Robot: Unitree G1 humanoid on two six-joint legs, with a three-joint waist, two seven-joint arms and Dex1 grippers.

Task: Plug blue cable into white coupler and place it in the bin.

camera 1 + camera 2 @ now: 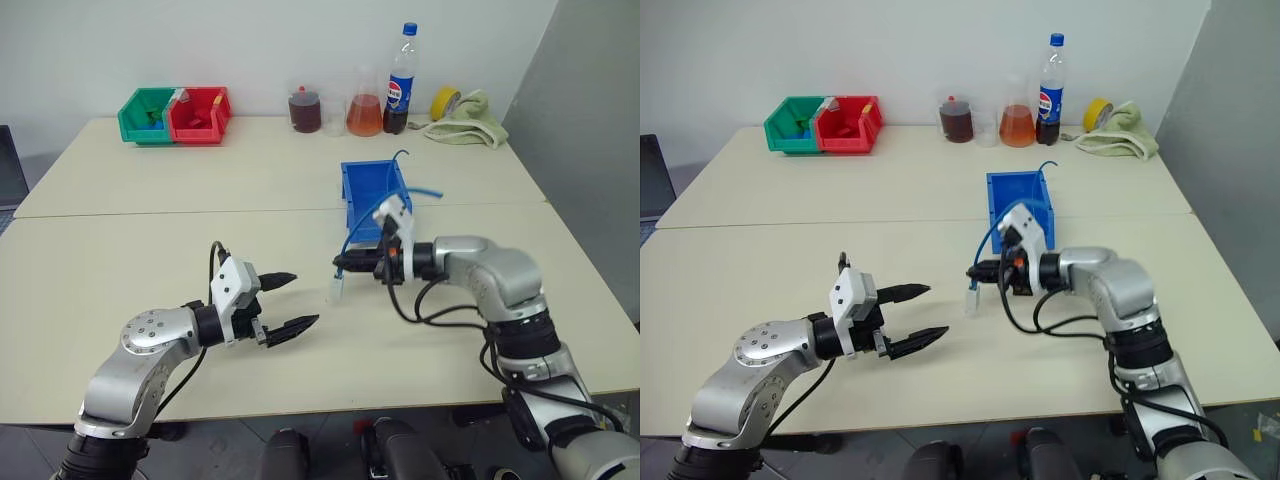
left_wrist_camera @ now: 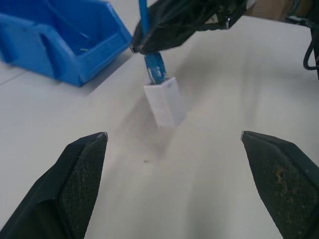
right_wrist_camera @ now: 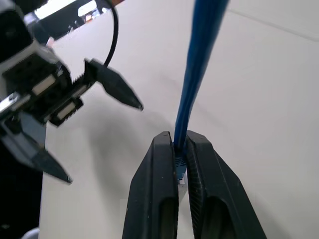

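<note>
The tabletop (image 1: 200,200) has a smooth, matt, cream laminate-like surface. The bin (image 1: 358,190) is moulded blue plastic with a slight sheen. The blue cable (image 3: 199,64) has a smooth, glossy plastic jacket. The white coupler (image 2: 164,102) is matt white plastic. The left pincer (image 2: 174,184) has black fingers (image 2: 82,184) with finely textured, rough pads. The right pincer (image 3: 180,164) fingers are also black with finely textured, rough pads. The arm shells appear to be brushed silver metal. At 1 o'clock from the bin lies a pale green cloth (image 1: 468,130), soft and matt.
</note>
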